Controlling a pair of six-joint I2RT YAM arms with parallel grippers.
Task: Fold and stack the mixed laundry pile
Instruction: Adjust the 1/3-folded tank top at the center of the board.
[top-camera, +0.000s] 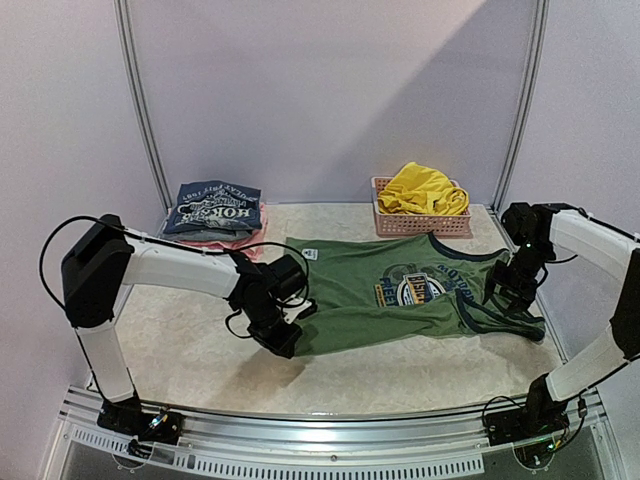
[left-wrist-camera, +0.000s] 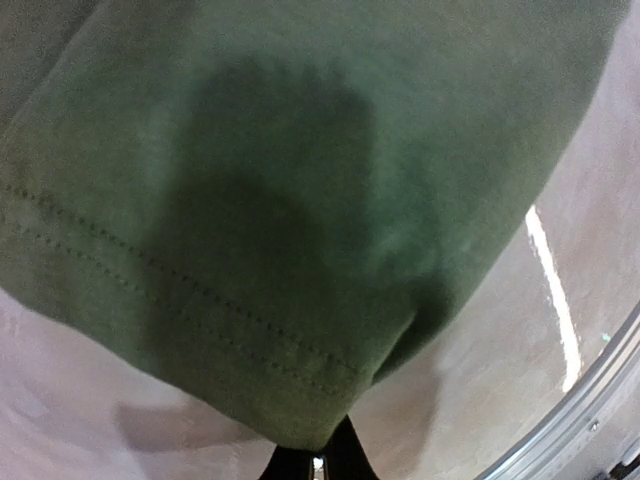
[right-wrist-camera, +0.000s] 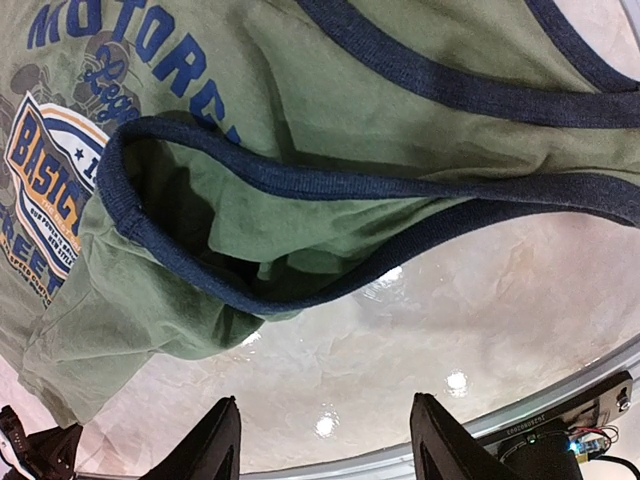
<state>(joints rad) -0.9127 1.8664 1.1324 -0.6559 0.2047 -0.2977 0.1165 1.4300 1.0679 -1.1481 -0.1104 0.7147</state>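
Observation:
The olive-green sleeveless shirt (top-camera: 400, 295) lies spread on the table, logo up, dark-trimmed armholes to the right. My left gripper (top-camera: 282, 338) is shut on its lower left hem corner (left-wrist-camera: 310, 400), which fills the left wrist view. My right gripper (top-camera: 510, 292) is open and empty above the shirt's right end; in the right wrist view its fingers (right-wrist-camera: 215, 440) hover over bare table just short of the dark-trimmed armhole (right-wrist-camera: 270, 300). The yellow shorts (top-camera: 422, 190) lie bunched in the pink basket (top-camera: 420, 225) at the back.
A folded stack with a blue printed shirt on top (top-camera: 212, 210) sits at the back left. The table's metal front rail (top-camera: 330, 445) runs along the near edge, and a wall stands close behind.

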